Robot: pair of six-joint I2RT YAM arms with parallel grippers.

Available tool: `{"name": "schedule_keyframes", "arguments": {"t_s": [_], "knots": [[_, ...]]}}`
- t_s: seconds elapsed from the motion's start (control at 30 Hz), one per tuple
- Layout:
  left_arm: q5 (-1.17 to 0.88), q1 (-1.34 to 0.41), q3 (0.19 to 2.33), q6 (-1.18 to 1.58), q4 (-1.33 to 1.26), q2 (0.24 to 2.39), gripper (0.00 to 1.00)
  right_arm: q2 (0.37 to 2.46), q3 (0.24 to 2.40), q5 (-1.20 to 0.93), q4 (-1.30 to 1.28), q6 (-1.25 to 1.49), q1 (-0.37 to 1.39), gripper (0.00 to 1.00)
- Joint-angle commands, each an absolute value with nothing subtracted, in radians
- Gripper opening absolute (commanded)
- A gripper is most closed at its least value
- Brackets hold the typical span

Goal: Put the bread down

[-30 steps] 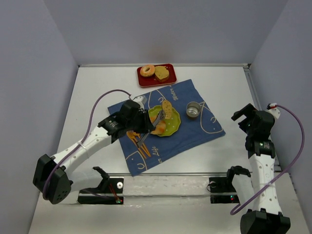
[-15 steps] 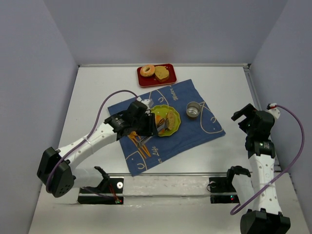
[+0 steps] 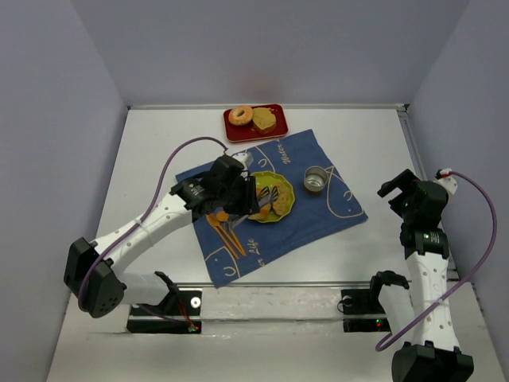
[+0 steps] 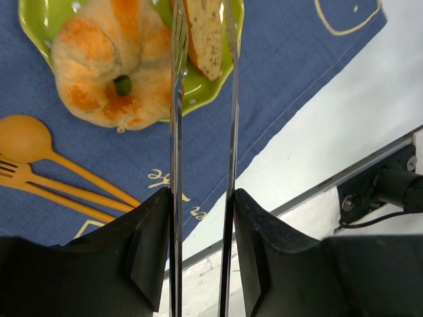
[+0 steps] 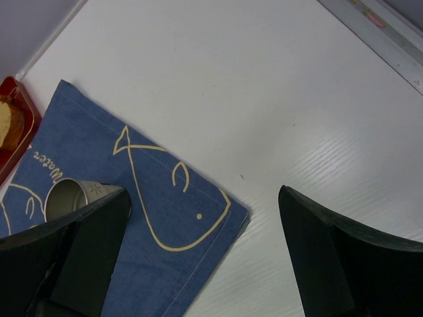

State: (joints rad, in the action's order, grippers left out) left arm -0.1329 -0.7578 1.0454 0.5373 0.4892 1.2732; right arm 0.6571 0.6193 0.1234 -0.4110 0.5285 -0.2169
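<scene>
My left gripper (image 3: 238,199) is part open around a pair of metal tongs (image 4: 175,99); in the left wrist view the gripper (image 4: 201,198) has both blades pressed between its fingers. The tong tips sit either side of a seeded bread slice (image 4: 205,33), which rests low on the green plate (image 4: 198,86) beside an orange-glazed bun (image 4: 112,66). I cannot tell whether the tips still squeeze the slice. The plate (image 3: 283,208) lies on a blue cloth (image 3: 318,215). My right gripper (image 3: 406,191) is open and empty, over the table right of the cloth (image 5: 205,198).
A red tray (image 3: 232,132) at the back holds a bagel (image 3: 240,115) and another bread piece (image 3: 264,119). A metal cup (image 3: 316,179) stands on the cloth, right of the plate. An orange spoon (image 4: 26,139) and fork lie left of the plate.
My left arm has moved forward and right. The tongs have lowered the bread slice from above the plate down onto it. The right arm has not moved.
</scene>
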Motion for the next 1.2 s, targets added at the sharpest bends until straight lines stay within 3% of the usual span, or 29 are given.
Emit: {"name": "schedule_keyframes", "arguments": {"t_s": [0.0, 0.3, 0.47, 0.63, 0.73, 0.9, 1.07, 1.17], "knots": [[-0.028, -0.761, 1.159, 0.523, 0.586, 1.194, 0.5, 0.644, 0.617, 0.132, -0.376, 0.526, -0.218, 0.99], [0.375, -0.715, 1.198, 0.589, 0.577, 1.037, 0.54, 0.649, 0.62, 0.104, -0.371, 0.525, -0.218, 0.99], [0.509, -0.516, 1.143, 0.646, 0.416, 1.023, 0.59, 0.647, 0.618, 0.1, -0.367, 0.526, -0.218, 1.0], [0.45, -0.238, 1.082, 0.572, 0.272, 1.165, 0.57, 0.64, 0.615, 0.097, -0.368, 0.52, -0.218, 1.0], [0.448, -0.119, 1.011, 0.503, 0.143, 1.227, 0.49, 0.64, 0.611, 0.087, -0.364, 0.518, -0.218, 0.99], [0.411, -0.008, 0.888, 0.385, -0.204, 1.35, 0.58, 0.664, 0.62, 0.098, -0.365, 0.517, -0.218, 0.99], [0.401, 0.078, 0.951, 0.391, -0.167, 1.534, 0.53, 0.64, 0.614, 0.11, -0.364, 0.52, -0.218, 0.99], [0.428, 0.081, 0.991, 0.402, -0.12, 1.598, 0.55, 0.634, 0.612, 0.117, -0.365, 0.52, -0.218, 0.99]]}}
